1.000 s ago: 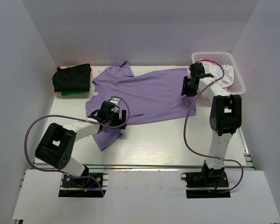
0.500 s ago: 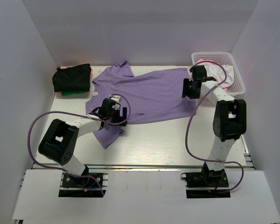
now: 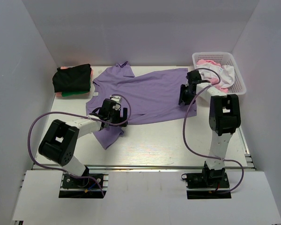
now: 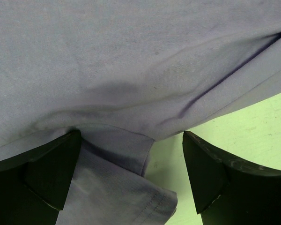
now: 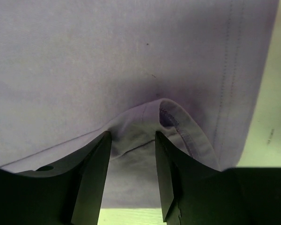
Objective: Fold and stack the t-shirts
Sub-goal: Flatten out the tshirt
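The large lavender t-shirt [image 3: 147, 96] lies spread on the table, collar at the back left. My left gripper [image 3: 113, 112] is open over its near-left part. In the left wrist view the jaws stand wide apart above the cloth [image 4: 131, 70] and a folded sleeve edge [image 4: 131, 197]. My right gripper [image 3: 184, 95] is at the shirt's right edge. In the right wrist view its jaws are closing around a raised fold of lavender cloth [image 5: 136, 126] beside the stitched hem [image 5: 234, 93]. A stack of folded black, green and pink shirts [image 3: 72, 80] sits at the back left.
A white lattice basket [image 3: 236, 77] stands at the back right with pink and white cloth in it. White walls enclose the table on the left, back and right. Purple cables loop from both arms over the near table.
My right gripper has moved a little left and nearer, onto the shirt's right edge. My left gripper shifted slightly up and right along the shirt, then stayed.
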